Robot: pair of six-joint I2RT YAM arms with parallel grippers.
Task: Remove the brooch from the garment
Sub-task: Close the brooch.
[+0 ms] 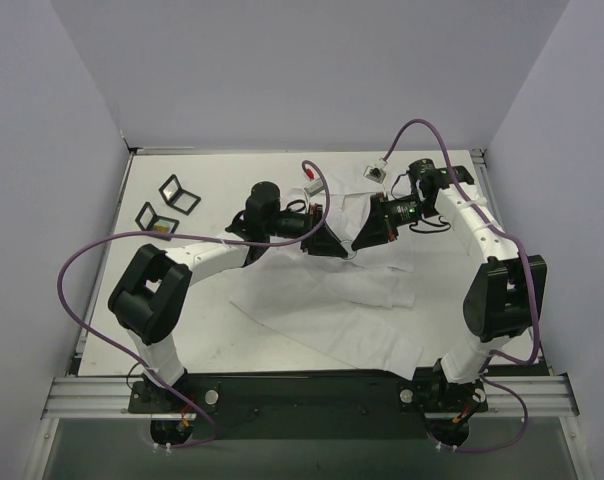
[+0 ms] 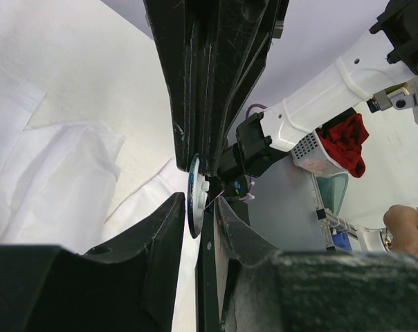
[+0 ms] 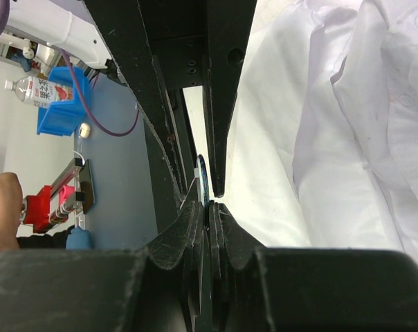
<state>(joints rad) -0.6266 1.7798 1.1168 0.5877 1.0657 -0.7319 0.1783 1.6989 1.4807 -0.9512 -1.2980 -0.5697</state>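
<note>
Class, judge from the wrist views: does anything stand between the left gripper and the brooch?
Nothing visible does. The brooch sits edge-on between the fingers of the left gripper, with the right gripper closed on its edge.

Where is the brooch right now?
In the left wrist view the brooch sits edge-on at centre frame, between the fingers of the left hand. The tips of the right hand are closed on its edge, and the garment lies to its left.

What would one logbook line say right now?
left gripper: brooch between jaws, grip unclear | right gripper: closed on edge of brooch | garment: rumpled on table
</note>
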